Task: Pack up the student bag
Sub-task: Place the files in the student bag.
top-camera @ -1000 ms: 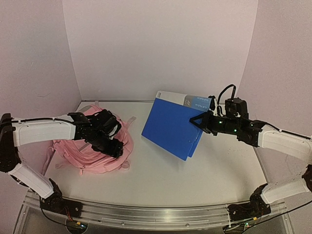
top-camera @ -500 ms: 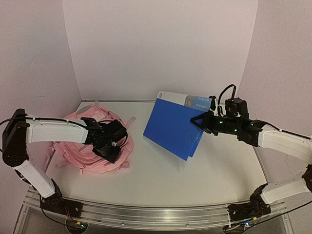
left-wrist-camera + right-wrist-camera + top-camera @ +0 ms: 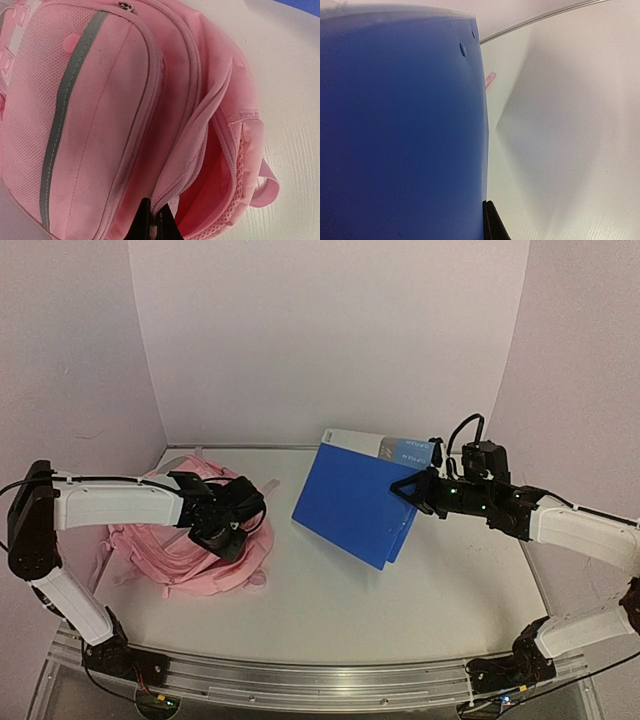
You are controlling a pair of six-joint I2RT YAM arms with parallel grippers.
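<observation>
The pink student bag (image 3: 170,552) lies at the left of the table, its main compartment unzipped, showing a darker pink lining (image 3: 216,185). My left gripper (image 3: 228,532) is at the bag's right end, shut on the fabric edge of that opening (image 3: 152,220). A large blue folder (image 3: 350,502) hangs tilted above the table's middle, its lower corner close to the surface. My right gripper (image 3: 406,490) is shut on the folder's right edge. The folder (image 3: 400,130) fills the left of the right wrist view, with one black finger (image 3: 492,226) beside it and the other hidden behind.
A white and grey-blue strip (image 3: 392,447) shows along the folder's top edge. A pink strap (image 3: 256,578) trails from the bag toward the front. White walls close the table at the back and both sides.
My left gripper has closed from wide open onto the edge of the bag's opening and shifted slightly toward the back. The right arm and folder have stayed still.
</observation>
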